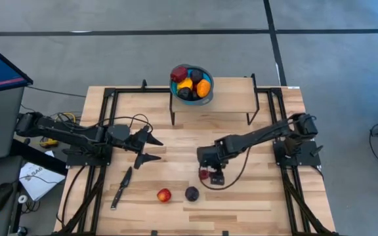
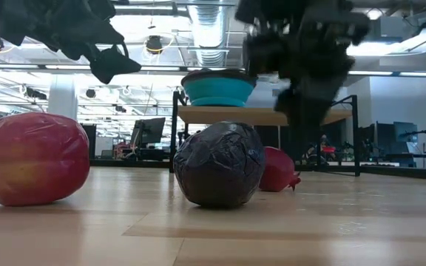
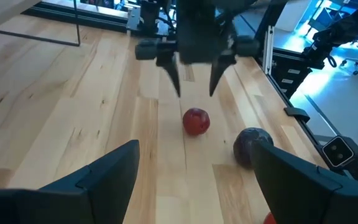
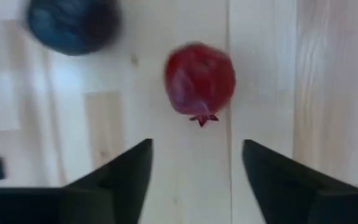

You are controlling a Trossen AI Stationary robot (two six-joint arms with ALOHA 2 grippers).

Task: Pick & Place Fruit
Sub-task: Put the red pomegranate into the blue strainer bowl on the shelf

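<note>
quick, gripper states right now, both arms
Left gripper: open, empty, waiting over the table's left side.
Right gripper: open, empty, above the red pomegranate.

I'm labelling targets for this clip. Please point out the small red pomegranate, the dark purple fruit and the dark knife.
Small red pomegranate (image 4: 199, 78): right wrist view, body centre.
Dark purple round fruit (image 2: 219, 164): low view, front face.
Dark knife (image 1: 121, 188): high view, mid-length.

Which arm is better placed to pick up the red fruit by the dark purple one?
Right: its open end effector hangs just above the red fruit. The left end effector waits farther away.
</note>
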